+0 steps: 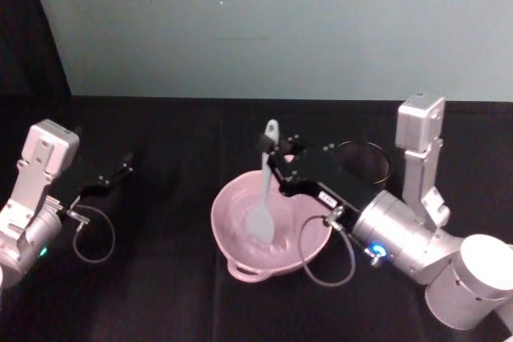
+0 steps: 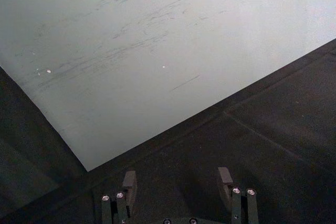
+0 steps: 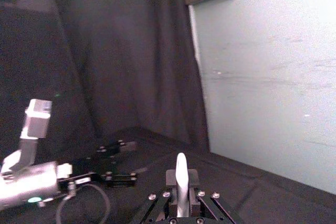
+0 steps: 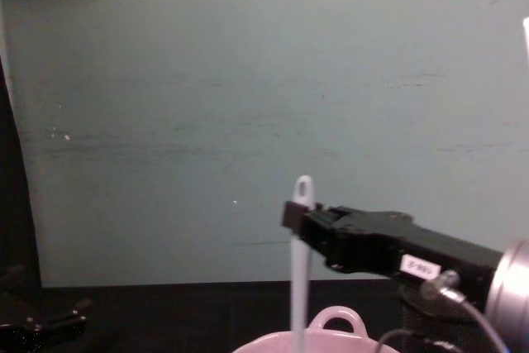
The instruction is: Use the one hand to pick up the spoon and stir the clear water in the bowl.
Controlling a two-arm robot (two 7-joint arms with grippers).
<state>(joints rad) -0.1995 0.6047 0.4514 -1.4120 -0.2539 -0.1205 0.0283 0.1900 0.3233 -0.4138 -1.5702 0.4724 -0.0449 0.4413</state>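
While tight on spoon [image 1: 263,198] in bowl [image 1: 221,199], r. hand [image 1: 273,162] above black tbl [image 1: 160,294], l. hand [image 1: 120,167] agape aside; pale wall [image 1: 264,30].

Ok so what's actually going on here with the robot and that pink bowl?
The right end effector is shut on the handle of a white spoon, holding it nearly upright with the blade down inside the pink bowl. That looks like a stirring position. The left end effector sits open off to the left, holding nothing, well apart from the bowl. A black mesh cup stands behind the right arm.
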